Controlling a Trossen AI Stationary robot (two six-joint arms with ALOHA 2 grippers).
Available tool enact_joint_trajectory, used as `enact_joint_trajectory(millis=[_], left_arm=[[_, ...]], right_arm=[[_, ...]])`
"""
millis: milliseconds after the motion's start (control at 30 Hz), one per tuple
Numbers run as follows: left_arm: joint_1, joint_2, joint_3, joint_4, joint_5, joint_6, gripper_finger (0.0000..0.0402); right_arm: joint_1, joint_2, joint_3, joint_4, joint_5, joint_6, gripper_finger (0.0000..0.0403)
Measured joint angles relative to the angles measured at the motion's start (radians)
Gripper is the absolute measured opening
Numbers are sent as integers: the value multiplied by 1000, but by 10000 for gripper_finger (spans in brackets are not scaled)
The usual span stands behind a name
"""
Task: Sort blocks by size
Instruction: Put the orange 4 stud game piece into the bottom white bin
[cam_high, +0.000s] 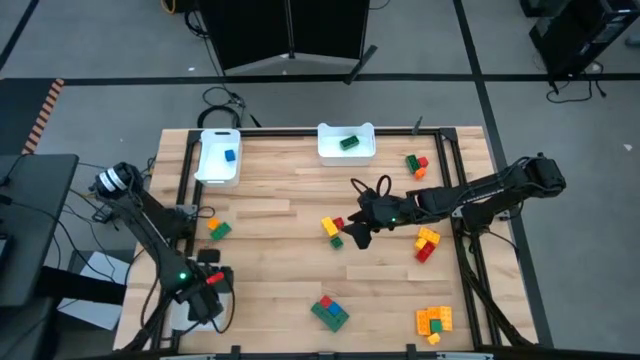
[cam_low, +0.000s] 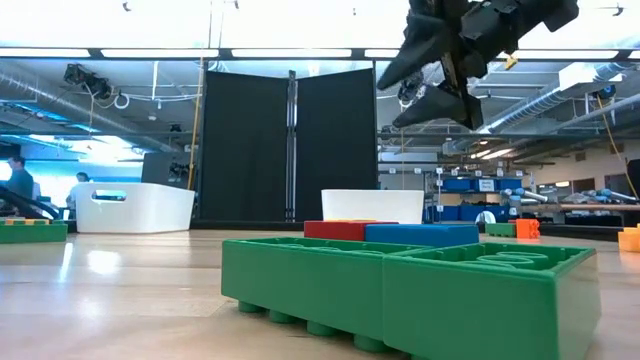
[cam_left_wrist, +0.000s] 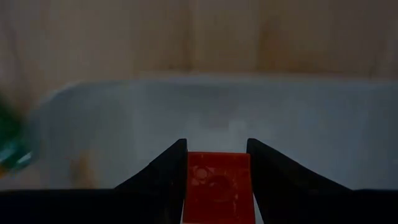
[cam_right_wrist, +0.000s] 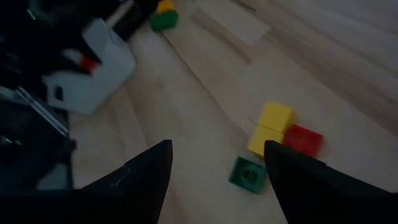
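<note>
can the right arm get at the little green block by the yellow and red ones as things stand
Probably yes. The right gripper hangs open above the small green block, which lies flat on the table beside the yellow and red blocks with nothing over it. Those neighbours sit close, so one finger may brush them.

Right hand hangs over mid-bench, just beside a yellow-red-green block cluster. Left hand sits at the near-left corner with something red at its tip. Far edge: left white tray holds a blue block; middle white tray holds a green block. Other block clusters lie scattered at the right and near edges.
</note>
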Motion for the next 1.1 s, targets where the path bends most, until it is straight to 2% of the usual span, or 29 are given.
enact_joint_trajectory(millis=[100,233,733,867,1100], left_arm=[[-17,11,-30,70,0,-27,159],[-29,15,-48,77,-10,-76,165],[-96,15,-120,164,-22,-75,174],[-96,15,-141,201,-18,-79,197],[-96,15,-146,185,-11,-80,263]], right_arm=[[0,0,0,33,0,21,262],[0,0,0,64,2,54,260],[0,0,0,97,30,71,254],[0,0,0,101,33,71,254],[2,0,0,101,31,78,251]])
